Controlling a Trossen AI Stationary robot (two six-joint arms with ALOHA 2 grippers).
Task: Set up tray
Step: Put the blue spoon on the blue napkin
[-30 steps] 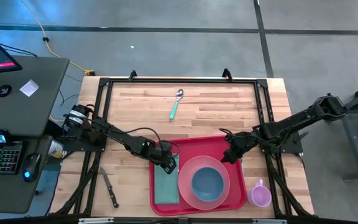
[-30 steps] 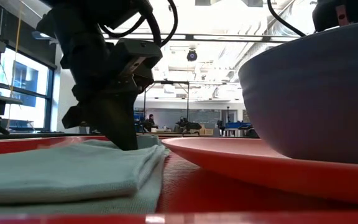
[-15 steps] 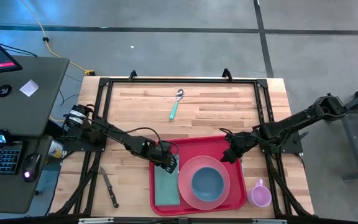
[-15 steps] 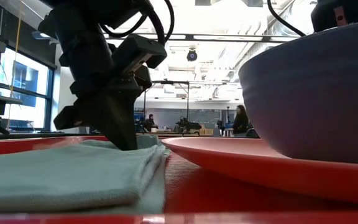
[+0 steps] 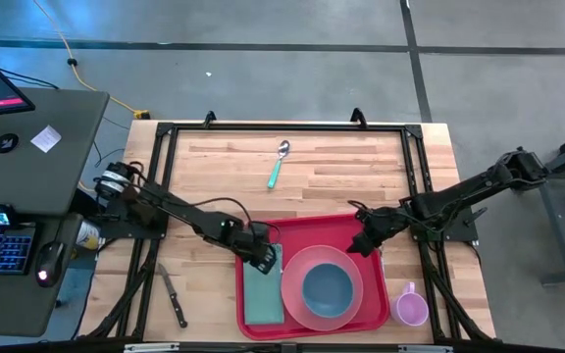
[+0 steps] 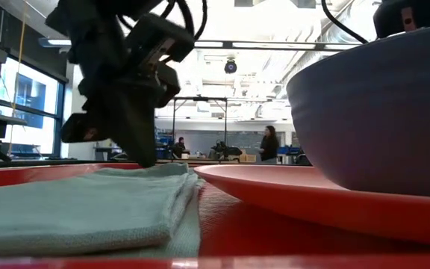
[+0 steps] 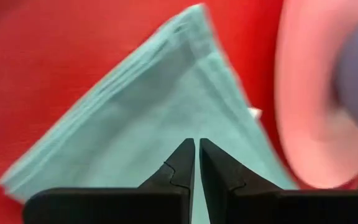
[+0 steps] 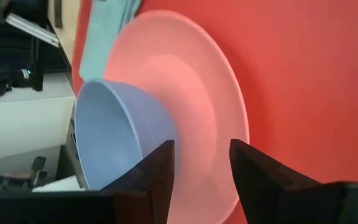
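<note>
My left tool point(image 5: 266, 257) sits over the far end of the folded teal cloth napkin point(image 5: 262, 289), tips pinched together with nothing between them; in the low view it hangs just above the cloth, contact hard to tell. The large flat red plastic tray point(image 5: 302, 230) lies at the near middle of the wooden bench point(image 5: 341, 181), napkin on its left side, round pink plate point(image 5: 296, 294) right beside it with the blue-grey bowl point(image 5: 328, 287) on top. My right tool point(image 5: 363, 243) waits over the tray's far right part, fingers parted, holding nothing. Napkin looks placed, so my guess is the step in hand is clearing off: lift straight up so the tips don't drag the fold, keep clear of the plate rim. Off the tray: teal-handled metal spoon point(image 5: 278, 165) far on the bench, dark-handled knife point(image 5: 173, 295) near left, lilac plastic cup point(image 5: 411, 307) near right. The spoon is closest for my left tool; open wide before coming down on it.
</note>
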